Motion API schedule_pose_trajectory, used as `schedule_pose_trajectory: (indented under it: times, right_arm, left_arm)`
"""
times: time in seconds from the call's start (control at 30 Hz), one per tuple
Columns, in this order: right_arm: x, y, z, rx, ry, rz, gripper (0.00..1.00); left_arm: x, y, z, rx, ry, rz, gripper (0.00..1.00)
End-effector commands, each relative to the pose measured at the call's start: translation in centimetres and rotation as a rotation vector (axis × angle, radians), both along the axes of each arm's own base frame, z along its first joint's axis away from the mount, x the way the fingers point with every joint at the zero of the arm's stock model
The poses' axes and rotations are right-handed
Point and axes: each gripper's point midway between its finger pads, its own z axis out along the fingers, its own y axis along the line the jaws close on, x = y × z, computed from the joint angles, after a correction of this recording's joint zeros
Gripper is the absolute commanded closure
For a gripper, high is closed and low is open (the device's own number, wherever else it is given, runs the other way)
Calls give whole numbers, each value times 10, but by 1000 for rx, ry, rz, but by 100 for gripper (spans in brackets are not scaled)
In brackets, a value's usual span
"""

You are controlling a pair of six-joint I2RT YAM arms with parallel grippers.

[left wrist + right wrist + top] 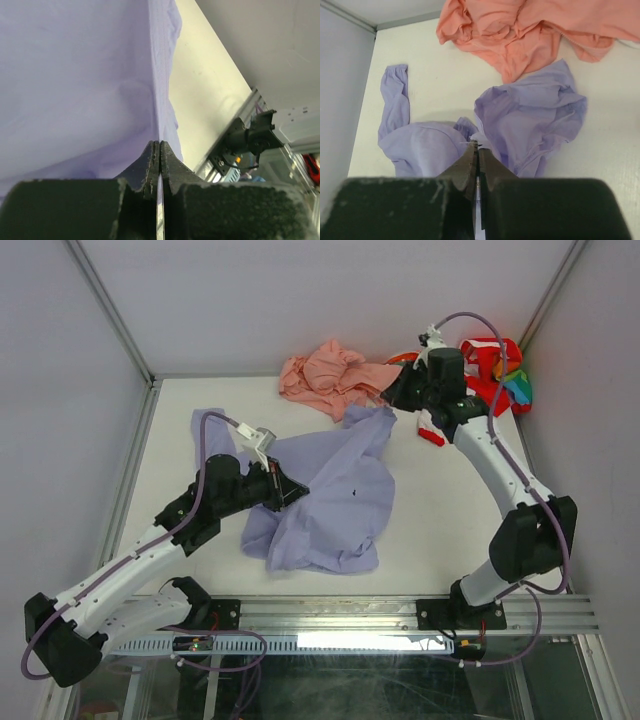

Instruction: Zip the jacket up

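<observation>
Left end effector (159,144) grips the jacket (320,510) at 9 o'clock; right end effector (478,148) pinches its 1 o'clock edge, likely tensioning the front for zipping.

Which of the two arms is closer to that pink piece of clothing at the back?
Right. The right gripper sits just beside the pink garment; the left gripper is farther off, pinching the jacket midway.

Jacket (335,490): plain lavender.
Far garment (325,375): plain salmon-pink.
Far-right garment (503,370): red, with white, green and blue patches.
Tabletop (440,510): cream-white.
</observation>
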Motion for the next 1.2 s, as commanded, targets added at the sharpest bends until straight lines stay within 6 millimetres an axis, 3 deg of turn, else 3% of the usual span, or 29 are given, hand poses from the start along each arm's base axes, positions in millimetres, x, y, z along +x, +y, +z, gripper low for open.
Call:
schedule_pose_trajectory:
  times: [0.0,0.17,0.37,0.5,0.67,0.83,0.9,1.17]
  right_arm:
    - [50,-98,103,-22,-323,-279,100]
    - [15,-69,130,42,-379,-54,100]
    - [-43,-45,132,112,-401,125,100]
    - [-76,-37,106,122,-334,212,79]
    - [-101,-69,67,-32,-263,84,45]
    - [-129,-105,61,-155,-289,-72,22]
    - [-142,-117,62,-188,-313,-119,4]
    - [-196,-145,72,-237,-420,-237,1]
  left_arm:
    - [-18,24,1,126,18,9,100]
    - [3,36,22,189,-61,101,100]
    - [23,45,38,224,-142,183,100]
    - [25,45,38,199,-133,208,82]
    - [33,62,34,182,-101,329,55]
    - [34,87,43,146,-88,460,32]
    - [31,98,55,119,-115,502,24]
    - [5,155,116,37,-313,635,1]
